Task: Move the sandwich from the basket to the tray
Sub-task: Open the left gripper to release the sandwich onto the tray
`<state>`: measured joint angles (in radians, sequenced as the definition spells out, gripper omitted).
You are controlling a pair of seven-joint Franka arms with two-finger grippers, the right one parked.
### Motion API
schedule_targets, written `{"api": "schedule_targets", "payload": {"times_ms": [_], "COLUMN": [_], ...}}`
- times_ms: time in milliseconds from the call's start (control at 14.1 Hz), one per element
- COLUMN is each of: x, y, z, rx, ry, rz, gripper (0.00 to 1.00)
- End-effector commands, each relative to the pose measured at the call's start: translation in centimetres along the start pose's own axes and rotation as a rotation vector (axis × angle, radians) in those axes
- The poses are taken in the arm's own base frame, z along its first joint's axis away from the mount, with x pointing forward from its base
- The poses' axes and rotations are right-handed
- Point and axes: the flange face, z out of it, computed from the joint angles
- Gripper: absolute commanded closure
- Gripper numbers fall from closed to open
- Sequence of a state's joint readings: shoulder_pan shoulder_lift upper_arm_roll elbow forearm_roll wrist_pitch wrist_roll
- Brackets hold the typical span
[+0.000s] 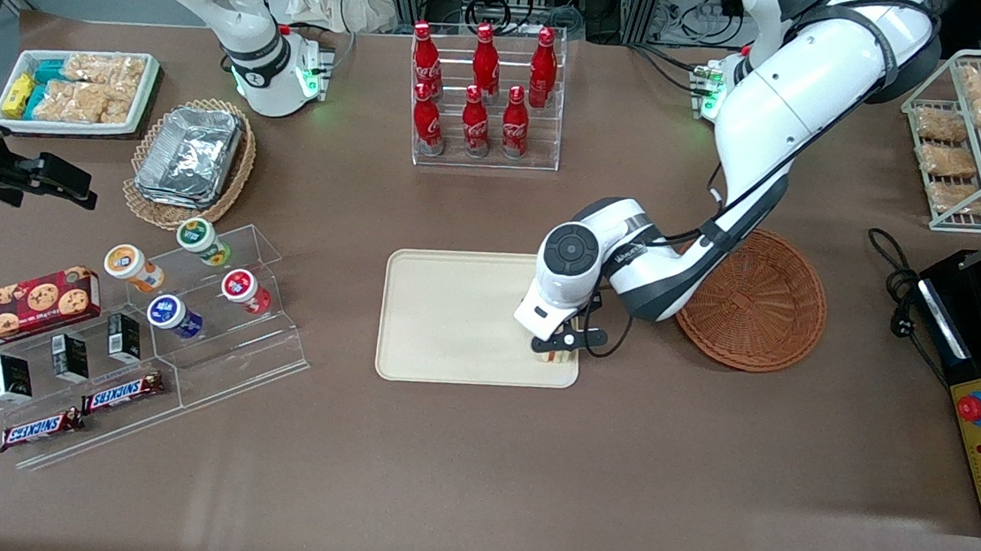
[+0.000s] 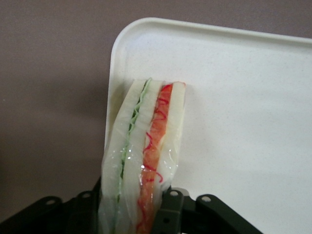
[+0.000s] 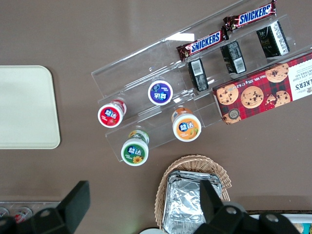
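The sandwich [image 2: 144, 161] is sitting clamped between the gripper's [image 1: 562, 349] fingers [image 2: 168, 209] at the tray's [image 1: 451, 316] corner nearest the basket [image 1: 763, 304].

We see the black gripper [image 1: 562, 347] low over the cream-beige tray [image 1: 451, 316], its fingers clamped on the sandwich [image 2: 144, 161]: white bread with thin green and red-orange stripes. We note the reddish-brown woven basket [image 1: 763, 304] and the dull brown table [image 1: 473, 469] under everything.
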<state>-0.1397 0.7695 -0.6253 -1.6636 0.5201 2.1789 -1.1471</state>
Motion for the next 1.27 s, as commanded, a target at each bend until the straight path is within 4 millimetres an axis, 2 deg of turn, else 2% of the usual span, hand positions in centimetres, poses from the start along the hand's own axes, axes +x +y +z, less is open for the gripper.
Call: {"api": "schedule_targets", "payload": {"times_ms": [0,212,354,566,708,850,991,1204], "x": [0.5,1.0,0.7,0.0,0.7,-0.4,-1.3,-2.2], "y": [0.8,0.7,0.6,-1.1,-3.2,-4.6,-7.0,-12.6], "z": [-1.0,-4.3,-8.5,-14.6,-19.6,-23.5,-27.0,-33.8], "rx": [-0.013,-0.002,0.013,0.049,0.009,0.022,0.052,0.017], "ry": [0.036,0.054,0.095,0.100,0.125,0.129,0.111,0.074], "rz": [-0.073,-0.107,-0.111,-0.145,-0.197,-0.226,-0.220,-0.180], "gripper": [0.00,0.00,0.00,0.00,0.00,0.00,0.00,0.00]}}
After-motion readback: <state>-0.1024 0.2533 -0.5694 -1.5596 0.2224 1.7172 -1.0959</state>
